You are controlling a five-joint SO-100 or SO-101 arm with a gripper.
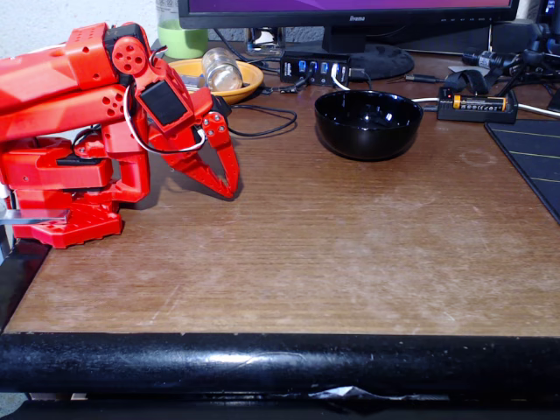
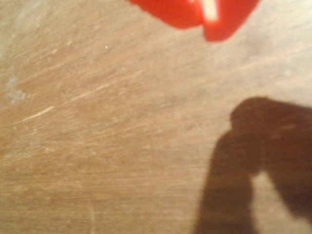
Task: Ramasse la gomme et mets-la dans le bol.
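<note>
Oddly, I cannot spot the eraser anywhere on the desk point(image 1: 350, 245), and the black bowl's point(image 1: 368, 123) inside is too dark to judge. My tool point(image 1: 229, 185), left of the bowl, rests fingers together, gripping nothing, so I'd find the eraser before acting.

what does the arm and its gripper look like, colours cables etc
The arm is bright red plastic with boxy segments, a row of small holes along one link and round red hubs at the joints. Black motor blocks sit in the wrist. A thin white cable loops beside them. The gripper has two red, curved, pointed fingers fixed with small silver screws. The base is red too.
</note>
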